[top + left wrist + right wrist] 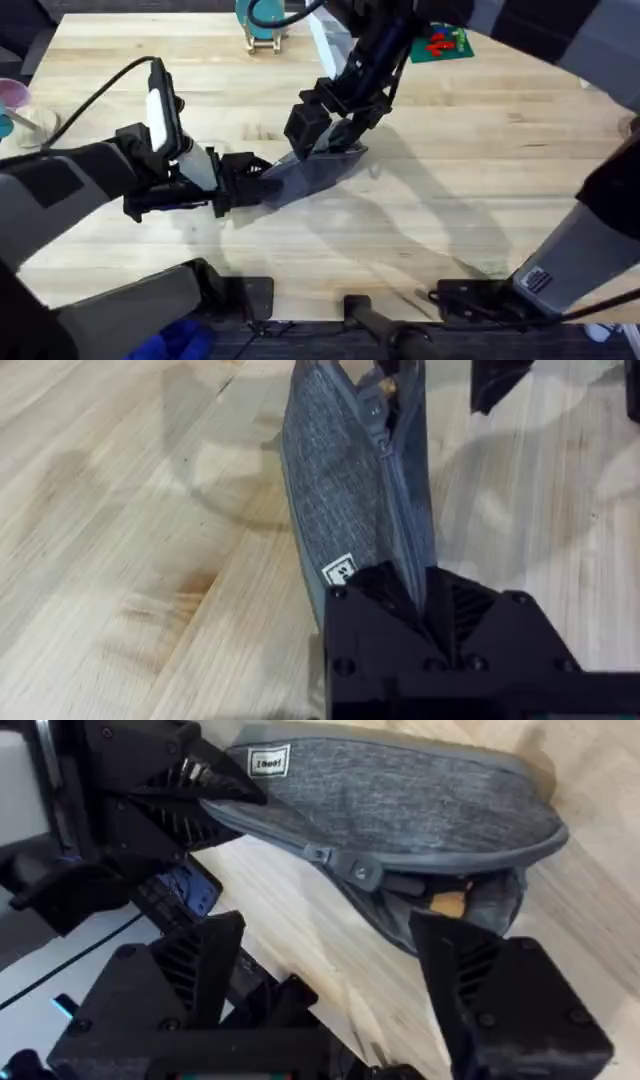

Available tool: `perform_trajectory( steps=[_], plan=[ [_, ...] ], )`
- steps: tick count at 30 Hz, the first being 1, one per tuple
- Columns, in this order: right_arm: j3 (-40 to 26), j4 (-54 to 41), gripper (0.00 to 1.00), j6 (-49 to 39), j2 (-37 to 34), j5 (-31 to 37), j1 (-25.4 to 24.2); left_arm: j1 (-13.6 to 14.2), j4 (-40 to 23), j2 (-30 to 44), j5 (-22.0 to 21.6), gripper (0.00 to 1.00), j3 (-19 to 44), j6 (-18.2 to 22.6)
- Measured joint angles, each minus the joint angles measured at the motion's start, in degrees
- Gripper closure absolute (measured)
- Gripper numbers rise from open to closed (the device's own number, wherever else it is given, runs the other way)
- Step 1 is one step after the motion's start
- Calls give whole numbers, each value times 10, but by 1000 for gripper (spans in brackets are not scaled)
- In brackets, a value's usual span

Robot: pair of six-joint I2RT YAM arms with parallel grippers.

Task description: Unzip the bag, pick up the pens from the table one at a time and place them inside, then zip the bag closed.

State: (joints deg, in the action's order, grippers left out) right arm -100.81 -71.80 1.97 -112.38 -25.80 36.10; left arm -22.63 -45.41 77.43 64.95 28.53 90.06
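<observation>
Pinching one end of the pencil pouch (315, 170) on the bench (480, 170), the left gripper (250, 178) clamps it (right gripper (335, 140) spread wide above).

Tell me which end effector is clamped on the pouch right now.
The left end effector: it is shut on the labelled end of the grey pencil pouch. The right end effector is open near the zipper, holding nothing.
</observation>
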Motion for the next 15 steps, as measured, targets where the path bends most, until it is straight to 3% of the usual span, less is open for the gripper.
perform_trajectory(
  steps=[15],
  plan=[
    [2, 32, 6, 14, -9, -14, 15, 0, 0, 0, 0, 961, 0, 0]
  ],
)
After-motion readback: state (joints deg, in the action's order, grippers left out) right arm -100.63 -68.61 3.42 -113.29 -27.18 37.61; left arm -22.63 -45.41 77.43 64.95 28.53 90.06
